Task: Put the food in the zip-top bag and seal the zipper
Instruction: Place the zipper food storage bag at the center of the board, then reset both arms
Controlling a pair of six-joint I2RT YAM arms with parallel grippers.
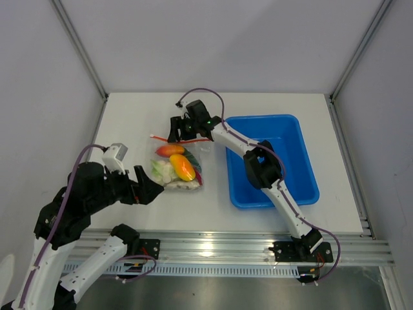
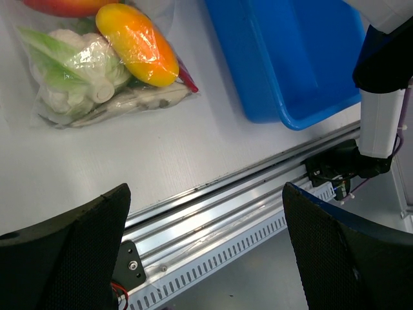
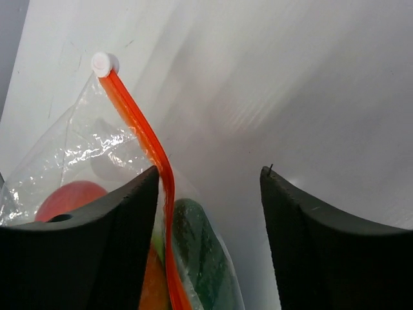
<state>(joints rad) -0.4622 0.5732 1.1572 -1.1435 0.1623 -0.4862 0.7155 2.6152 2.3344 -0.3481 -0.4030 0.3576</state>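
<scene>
Right hand (image 1: 185, 131): jaws apart, poised over the bag's mouth, nothing pinched.
Zipper (image 3: 139, 123): red-orange strip, running right along the inner edge of one finger.
Zip-top bag (image 1: 177, 165): flat on the worktop (image 1: 129, 123), just left of the blue tray (image 1: 308, 161).
Food: mango (image 1: 170, 150), pepper (image 1: 182, 166) and cauliflower (image 1: 166, 172), all inside the bag.
Left hand (image 1: 145, 190): wide open, empty, just near of the bag's bottom.

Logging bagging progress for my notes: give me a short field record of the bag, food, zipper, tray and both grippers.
zip-top bag: lying on table, left of blue tray
food: inside the bag
zipper: along bag's far edge; seal cannot tell
right gripper: open, above zipper
left gripper: open, empty, by bag's near end
</scene>
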